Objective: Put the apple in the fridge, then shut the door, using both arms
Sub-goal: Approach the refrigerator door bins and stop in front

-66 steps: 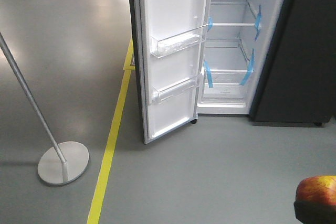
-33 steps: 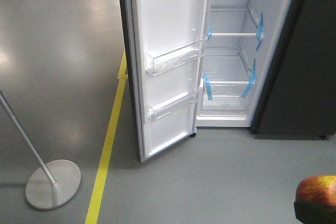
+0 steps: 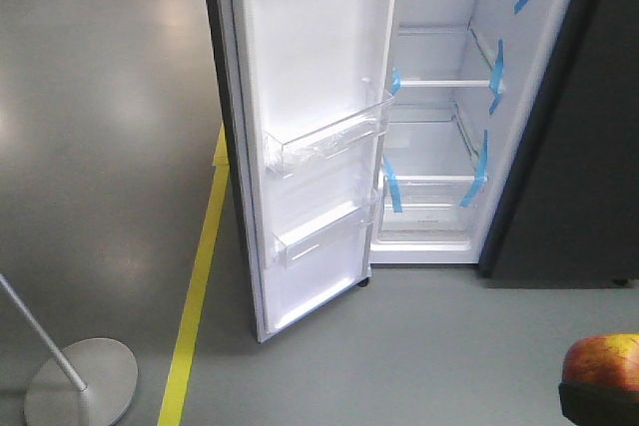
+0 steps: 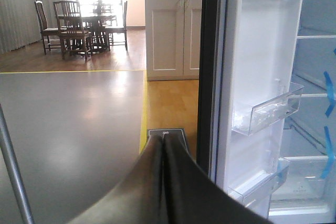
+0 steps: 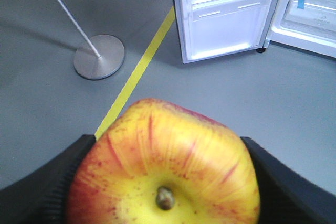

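The red and yellow apple (image 5: 165, 166) fills the right wrist view, stem dimple facing the camera, clamped between the black fingers (image 5: 42, 192) of my right gripper (image 5: 165, 182). It also shows at the bottom right of the front view (image 3: 602, 361). The fridge (image 3: 439, 137) stands ahead, its white interior and taped glass shelves showing. The door (image 3: 310, 137) stands wide open to the left, clear bins on its white liner. My left gripper (image 4: 164, 139) is shut and empty, pointing level across the room just left of the door's edge (image 4: 210, 77).
A metal stand with a round base (image 3: 80, 386) is at the lower left, also in the right wrist view (image 5: 98, 56). A yellow floor line (image 3: 195, 296) runs past the door. White cabinets (image 4: 170, 24) and a dining table with chairs (image 4: 84, 24) stand far off.
The fridge and door have grown larger and shifted down in the front view; the stand has slid left and down. The apple stays in the right gripper.
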